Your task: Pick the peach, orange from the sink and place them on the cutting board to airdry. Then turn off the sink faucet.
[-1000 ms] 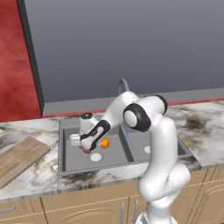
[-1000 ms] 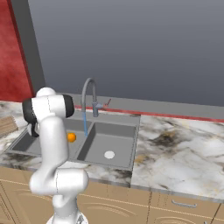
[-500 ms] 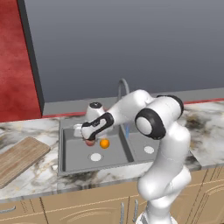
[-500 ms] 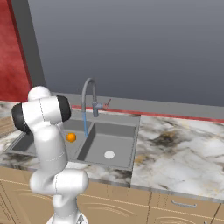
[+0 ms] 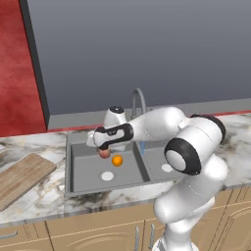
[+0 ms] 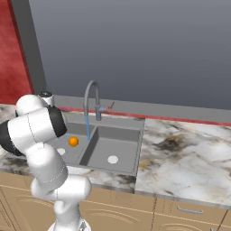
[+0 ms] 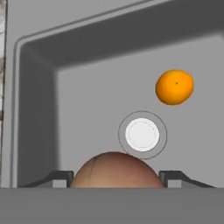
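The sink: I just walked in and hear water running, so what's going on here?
The robot's end effector is shut on the peach, held above the left basin of the sink. The orange lies in that basin. The cutting board on the counter is bare, and the faucet is running.

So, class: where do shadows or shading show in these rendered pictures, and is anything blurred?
Hand view: sharp; the sink walls are shaded darker than its floor, and the orange is darker toward its lower edge. Left base view: the peach sits dim under the pincer. Right base view: soft shading inside both basins, no glare.
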Robot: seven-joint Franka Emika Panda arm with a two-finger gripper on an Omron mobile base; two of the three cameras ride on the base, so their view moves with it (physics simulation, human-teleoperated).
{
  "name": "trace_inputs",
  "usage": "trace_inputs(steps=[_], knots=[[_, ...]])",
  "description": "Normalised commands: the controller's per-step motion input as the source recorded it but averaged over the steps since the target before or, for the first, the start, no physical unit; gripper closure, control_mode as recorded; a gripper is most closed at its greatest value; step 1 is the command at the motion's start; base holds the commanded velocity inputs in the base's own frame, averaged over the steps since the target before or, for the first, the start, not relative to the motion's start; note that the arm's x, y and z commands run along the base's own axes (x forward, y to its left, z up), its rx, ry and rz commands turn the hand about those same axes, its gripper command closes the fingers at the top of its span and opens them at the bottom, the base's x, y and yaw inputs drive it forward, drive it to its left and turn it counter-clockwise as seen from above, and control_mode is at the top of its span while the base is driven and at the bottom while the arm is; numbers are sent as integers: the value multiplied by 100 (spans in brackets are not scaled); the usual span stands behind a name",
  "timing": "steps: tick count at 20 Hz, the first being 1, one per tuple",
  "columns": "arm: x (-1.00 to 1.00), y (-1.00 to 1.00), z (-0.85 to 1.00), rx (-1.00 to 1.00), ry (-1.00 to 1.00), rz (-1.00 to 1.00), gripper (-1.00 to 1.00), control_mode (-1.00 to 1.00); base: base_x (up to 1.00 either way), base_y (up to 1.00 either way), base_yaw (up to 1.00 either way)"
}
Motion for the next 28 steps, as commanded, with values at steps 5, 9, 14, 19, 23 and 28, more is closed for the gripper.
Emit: trace_inputs(steps=[5,9,14,19,23,28], knots=[[-30,-9,50,0,-1,1,100,-100,0,0,0],[-33,-18,52,0,0,3,100,-100,0,0,0],[-41,-23,52,0,-2,7,100,-100,0,0,0],[-43,-3,40,0,-8,13,100,-100,0,0,0],[-48,0,37,1,-4,18,100,-100,0,0,0],[-37,1,48,0,-3,16,100,-100,0,0,0]])
